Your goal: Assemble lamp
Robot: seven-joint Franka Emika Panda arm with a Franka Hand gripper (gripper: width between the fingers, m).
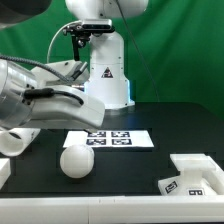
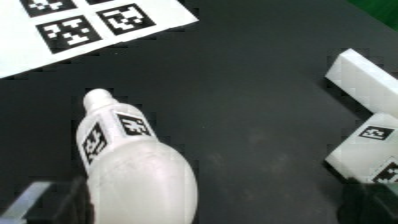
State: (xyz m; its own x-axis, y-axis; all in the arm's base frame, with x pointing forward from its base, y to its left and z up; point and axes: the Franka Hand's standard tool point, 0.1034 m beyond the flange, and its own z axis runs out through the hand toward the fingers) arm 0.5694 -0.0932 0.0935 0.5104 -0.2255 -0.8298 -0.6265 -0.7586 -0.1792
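The lamp bulb [image 2: 139, 165] lies on its side on the black table, its tagged neck [image 2: 107, 108] pointing toward the marker board [image 2: 71, 35]. My gripper [image 2: 214, 212] is open and hovers over the bulb's rounded end. One dark finger [image 2: 43, 205] shows on one side of the bulb and the other finger [image 2: 381, 200] well clear of it. In the exterior view the bulb [image 1: 76, 160] sits in front of the marker board [image 1: 110, 138]. The white lamp base [image 1: 195, 172] lies at the exterior view's right and also shows in the wrist view [image 2: 365, 110]. The white shade shows at the exterior view's left, below my arm.
My arm [image 1: 45, 95] reaches in from the exterior view's left, low over the table. A white piece [image 1: 5, 172] lies at the exterior view's left edge, mostly cut off. The robot's white pedestal [image 1: 105, 70] stands behind the marker board, before a green curtain.
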